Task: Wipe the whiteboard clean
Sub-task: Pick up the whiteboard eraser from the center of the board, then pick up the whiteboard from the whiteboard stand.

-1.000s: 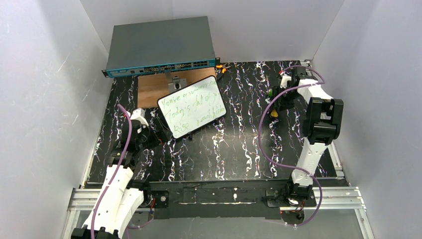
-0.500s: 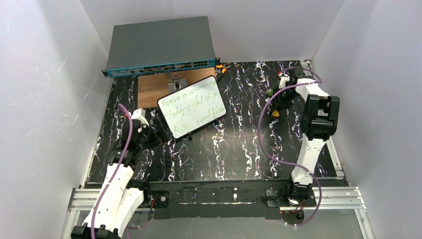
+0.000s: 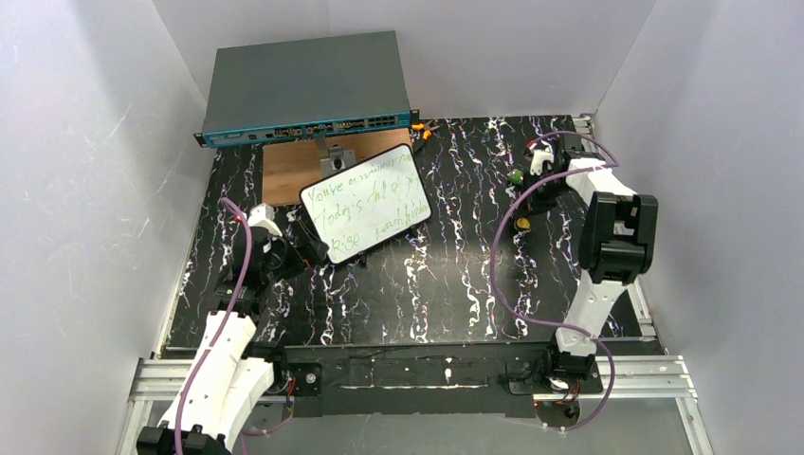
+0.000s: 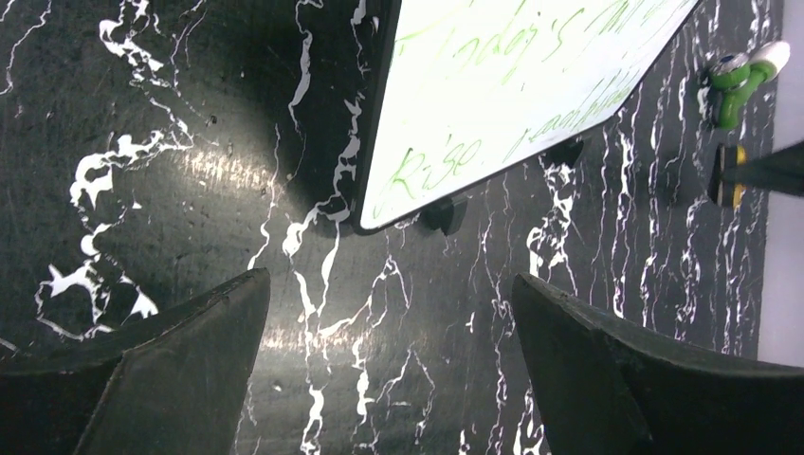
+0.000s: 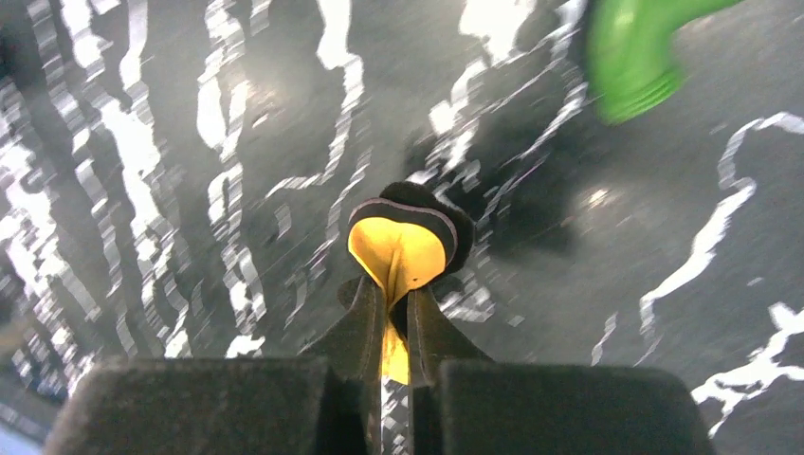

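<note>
The whiteboard [image 3: 368,202], white with a black rim and green handwriting, lies tilted at the back left of the black marbled table; its near corner [image 4: 512,85] also shows in the left wrist view. My left gripper [image 3: 305,250] stands open just short of that corner, with nothing between its fingers [image 4: 171,370]. At the back right, my right gripper [image 5: 389,289] is shut on a small yellow eraser [image 5: 398,248] with a black edge, pinching and folding it. From above, the eraser [image 3: 520,224] is a yellow spot under the right gripper [image 3: 527,210].
A green bent tube lies close behind the eraser, seen also as a green bent tube at the top right of the right wrist view. A grey network switch [image 3: 308,85] and a brown wooden panel [image 3: 289,169] sit behind the board. White walls enclose the table.
The right gripper has closed on the yellow eraser, and its arm has shifted a little to the right. The left arm has edged slightly toward the board.
</note>
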Motion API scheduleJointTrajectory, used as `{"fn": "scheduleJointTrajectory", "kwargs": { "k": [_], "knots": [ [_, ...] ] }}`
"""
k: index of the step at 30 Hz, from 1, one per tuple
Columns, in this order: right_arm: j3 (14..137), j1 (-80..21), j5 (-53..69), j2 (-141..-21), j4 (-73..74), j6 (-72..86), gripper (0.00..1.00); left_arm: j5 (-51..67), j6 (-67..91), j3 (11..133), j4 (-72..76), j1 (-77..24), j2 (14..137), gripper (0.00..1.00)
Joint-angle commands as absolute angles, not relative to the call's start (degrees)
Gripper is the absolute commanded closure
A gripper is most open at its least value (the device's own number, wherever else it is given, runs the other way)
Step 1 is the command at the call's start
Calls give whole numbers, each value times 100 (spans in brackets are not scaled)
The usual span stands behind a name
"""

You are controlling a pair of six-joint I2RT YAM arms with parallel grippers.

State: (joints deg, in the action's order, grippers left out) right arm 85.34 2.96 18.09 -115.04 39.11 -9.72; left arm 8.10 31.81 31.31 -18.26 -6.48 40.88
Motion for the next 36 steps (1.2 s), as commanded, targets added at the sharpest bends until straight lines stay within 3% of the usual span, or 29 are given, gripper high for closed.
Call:
{"fn": "scheduleJointTrajectory", "kwargs": {
  "k": [1,8,22,32,36],
  "knots": [
    [7913,260,3293,-10272,3843,-1364,98,775,3526,2814,-1000,-609,4102,1],
    [6747,260,5100,-9052,4127,-1912,97,1139,3851,2656,291,-380,4731,4],
    [6564,257,5534,-8664,4238,-2247,97,1958,4104,1865,3181,254,6320,2],
    [6583,256,5579,-8666,4296,-2342,97,3273,4014,1753,5513,255,7896,20],
    [6590,259,5607,-8649,4320,-2373,97,3755,4384,1706,6967,255,8912,39]
  ]
}}
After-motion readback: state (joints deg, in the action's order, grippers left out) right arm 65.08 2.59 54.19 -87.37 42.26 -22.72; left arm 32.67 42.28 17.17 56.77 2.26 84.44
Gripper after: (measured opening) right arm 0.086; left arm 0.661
